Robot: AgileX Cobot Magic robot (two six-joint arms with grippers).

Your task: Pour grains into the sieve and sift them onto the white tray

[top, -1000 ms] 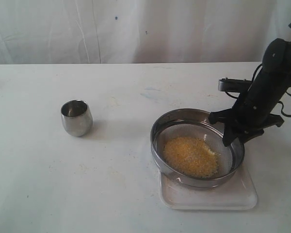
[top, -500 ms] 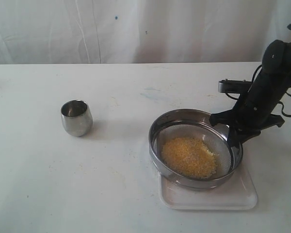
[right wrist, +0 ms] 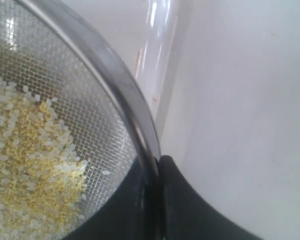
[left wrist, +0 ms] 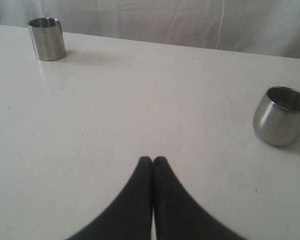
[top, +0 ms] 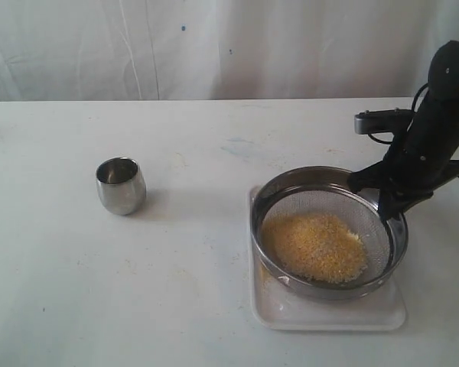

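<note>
Exterior view gives us, nearest on the right, the white tray (top: 382,312) lying flat on the table (top: 161,298), with a faint yellow dusting on its left part. Over it is the sieve (top: 321,289), tipped a little and covering most of the tray; we cannot tell whether its near edge touches the tray. The grains (top: 315,246) lie inside on the mesh as one yellow heap with whitish ones mixed in. At the sieve's right rim the right gripper (top: 390,205) has its jaws pinched on the rim, one finger inside and one outside. Farther left a rounded steel cup (top: 121,185) stands upright, well apart from the sieve. In the left wrist view we see the left gripper (left wrist: 153,161) with fingertips pressed together, holding nothing, well above the table, and a straight-sided steel cup (left wrist: 47,38) far beyond. A white curtain (top: 214,46) closes the far side.
</note>
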